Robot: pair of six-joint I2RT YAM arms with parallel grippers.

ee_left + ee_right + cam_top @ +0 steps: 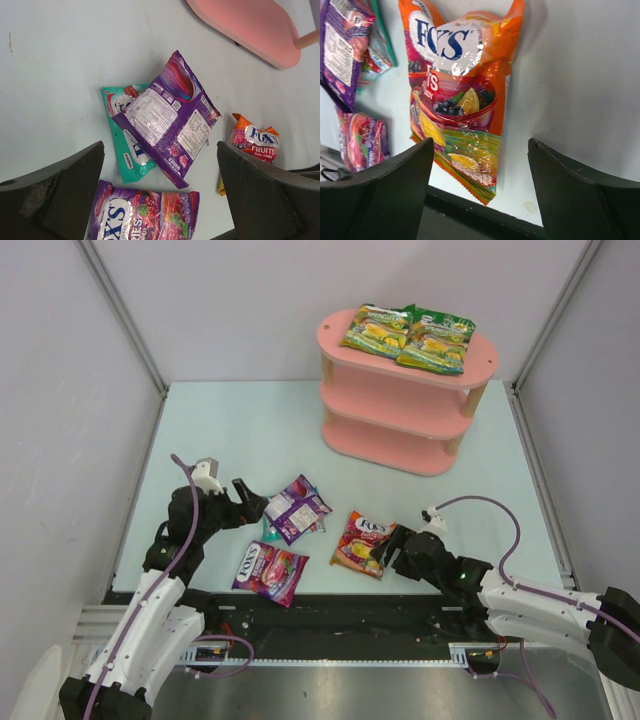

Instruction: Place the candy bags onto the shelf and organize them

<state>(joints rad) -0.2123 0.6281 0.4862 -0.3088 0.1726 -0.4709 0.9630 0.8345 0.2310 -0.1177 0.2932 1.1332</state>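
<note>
The pink shelf (400, 405) stands at the back right with two green-yellow candy bags (408, 337) side by side on its top board. A purple bag (296, 507) lies back-side up over a teal bag (270, 530); both show in the left wrist view, purple (167, 115) over teal (122, 135). A purple-magenta bag (270, 571) lies near the front edge. An orange-red bag (362, 542) lies in the middle front. My left gripper (248, 504) is open, empty, just left of the purple bag. My right gripper (388, 548) is open, empty, at the orange-red bag's (457, 100) near end.
Grey walls close in the table (240, 430) on three sides. A black rail (330, 612) runs along the table's near edge, just under the orange-red bag's lower corner. The shelf's two lower boards (390, 445) hold nothing.
</note>
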